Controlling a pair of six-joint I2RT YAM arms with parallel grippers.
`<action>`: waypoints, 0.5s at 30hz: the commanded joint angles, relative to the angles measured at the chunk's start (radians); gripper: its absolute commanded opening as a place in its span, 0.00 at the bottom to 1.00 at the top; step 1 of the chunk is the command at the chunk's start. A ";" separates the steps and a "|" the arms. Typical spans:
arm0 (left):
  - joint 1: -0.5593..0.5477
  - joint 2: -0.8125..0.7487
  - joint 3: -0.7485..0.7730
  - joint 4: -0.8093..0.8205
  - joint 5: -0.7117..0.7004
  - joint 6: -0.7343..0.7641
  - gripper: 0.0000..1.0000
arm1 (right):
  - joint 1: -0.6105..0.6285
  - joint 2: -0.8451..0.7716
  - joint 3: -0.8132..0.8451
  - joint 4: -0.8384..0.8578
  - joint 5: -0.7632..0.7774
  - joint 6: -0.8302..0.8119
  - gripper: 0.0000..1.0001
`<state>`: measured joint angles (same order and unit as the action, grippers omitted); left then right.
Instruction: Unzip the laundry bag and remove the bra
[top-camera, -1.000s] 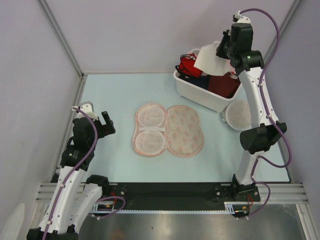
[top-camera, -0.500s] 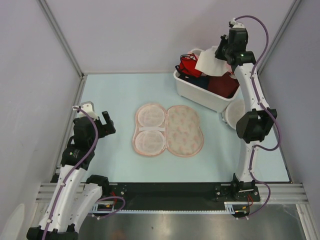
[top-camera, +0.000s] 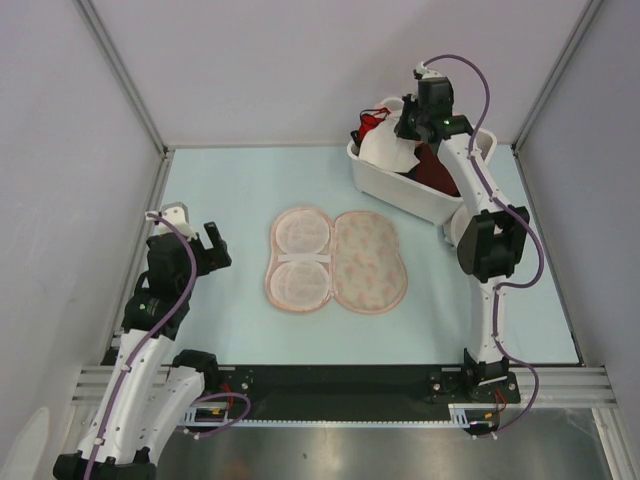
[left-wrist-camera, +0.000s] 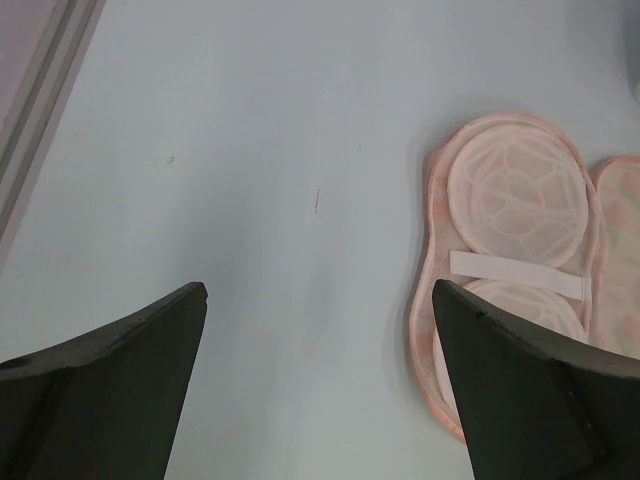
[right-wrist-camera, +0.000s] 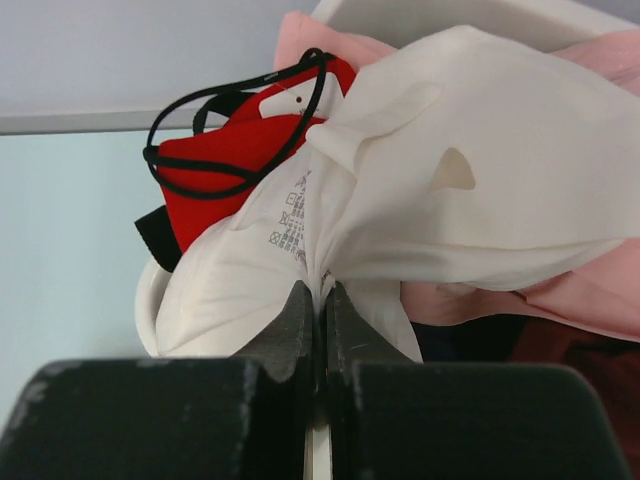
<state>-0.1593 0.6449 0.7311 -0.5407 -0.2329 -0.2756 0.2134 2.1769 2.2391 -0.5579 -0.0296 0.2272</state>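
The right gripper (right-wrist-camera: 318, 300) has swung left and lower over the white bin (top-camera: 398, 192). It pinches the white bra (right-wrist-camera: 440, 210) above a red bra (right-wrist-camera: 230, 160) and a pink garment (right-wrist-camera: 600, 290). The laundry bag (top-camera: 335, 260) lies unzipped mid-table, its halves side by side and their length running near-to-far. The left gripper (left-wrist-camera: 318, 290) hovers wide open beside it.
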 joint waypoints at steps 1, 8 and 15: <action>0.009 -0.014 0.001 0.030 -0.013 0.026 1.00 | -0.005 0.017 0.004 0.018 0.075 0.007 0.01; 0.009 -0.022 0.001 0.031 0.003 0.030 1.00 | -0.011 -0.037 0.005 -0.036 0.128 0.003 0.72; 0.009 -0.036 0.001 0.031 0.015 0.035 1.00 | -0.008 -0.143 0.019 -0.069 0.122 -0.015 1.00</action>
<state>-0.1593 0.6258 0.7311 -0.5407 -0.2314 -0.2657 0.1997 2.1792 2.2383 -0.6132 0.0818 0.2306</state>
